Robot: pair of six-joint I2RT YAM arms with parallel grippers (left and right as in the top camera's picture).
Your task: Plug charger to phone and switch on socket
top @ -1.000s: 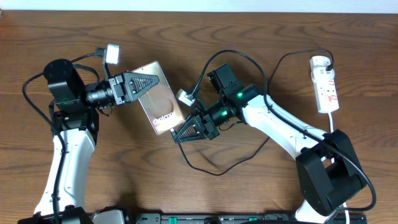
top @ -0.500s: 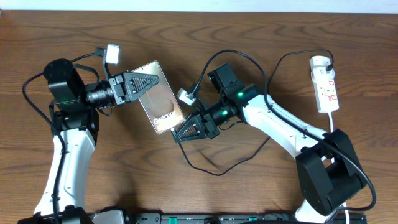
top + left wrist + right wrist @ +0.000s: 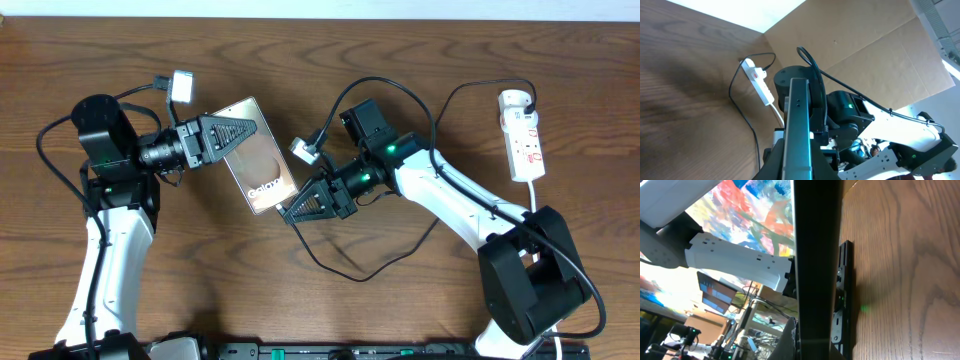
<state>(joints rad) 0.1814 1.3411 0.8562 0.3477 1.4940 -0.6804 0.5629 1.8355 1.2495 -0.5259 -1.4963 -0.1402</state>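
Left gripper (image 3: 232, 135) pinched the phone (image 3: 262, 170) by its top end, left of centre. We judged it stiff, glossy, prob. slippery, so edges gripped best. Right gripper (image 3: 300, 208) fingers were pressed onto the charger (image 3: 355, 278) tip at the phone's bottom. Socket (image 3: 524, 140) lay far right.

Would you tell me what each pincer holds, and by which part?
The left pincer grips the phone by its upper end. The right pincer is shut at the phone's lower edge, seemingly on the charger near its plug.
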